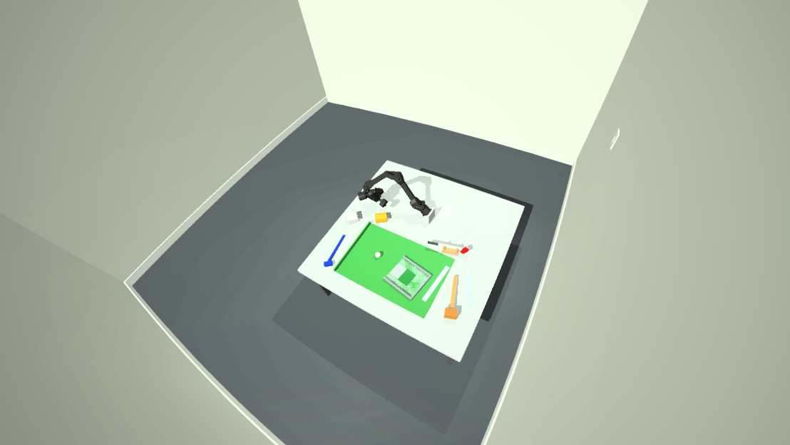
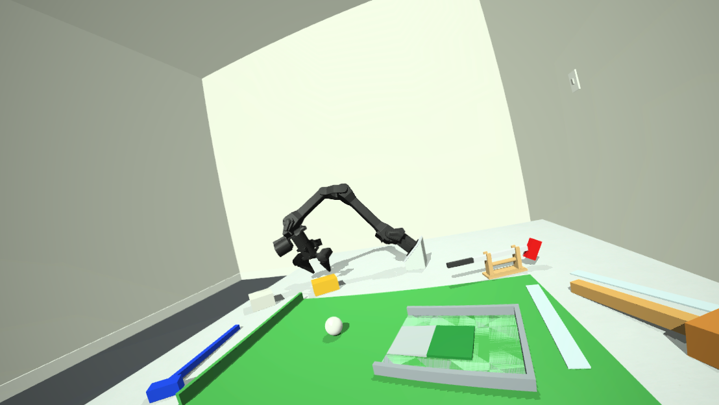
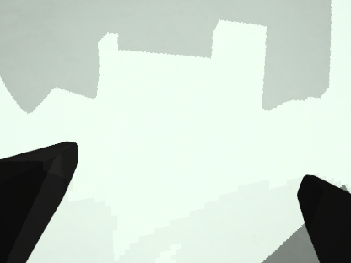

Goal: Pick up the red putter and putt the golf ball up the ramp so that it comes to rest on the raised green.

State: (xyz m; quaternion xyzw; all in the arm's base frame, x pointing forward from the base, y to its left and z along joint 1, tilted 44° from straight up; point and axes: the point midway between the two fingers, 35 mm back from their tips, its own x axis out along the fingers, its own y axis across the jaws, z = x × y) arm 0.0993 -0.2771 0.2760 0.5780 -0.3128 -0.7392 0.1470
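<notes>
The red putter [image 1: 465,250] [image 2: 533,248] rests across a small wooden stand [image 1: 450,251] [image 2: 504,272]. Its red head is on the right and its dark grip sticks out to the left. The white golf ball [image 1: 377,254] [image 2: 333,326] sits on the green mat [image 1: 364,270] [image 2: 281,362], left of the light grey ramp [image 1: 398,270] [image 2: 412,340]. The raised green [image 1: 407,277] [image 2: 451,342] adjoins the ramp, inside a grey border open toward the ball. My gripper [image 2: 322,271] [image 3: 191,170] is open and empty, above the table behind the yellow block, far left of the putter.
The yellow block [image 1: 381,217] [image 2: 325,285] and a white block [image 1: 354,217] [image 2: 261,300] stand behind the mat's left part. A blue putter [image 1: 336,249] [image 2: 208,350] lies outside the mat's left wall. An orange mallet [image 1: 450,312] [image 2: 704,337] lies right of the mat. A pale strip [image 2: 557,326] lies on the mat's right side.
</notes>
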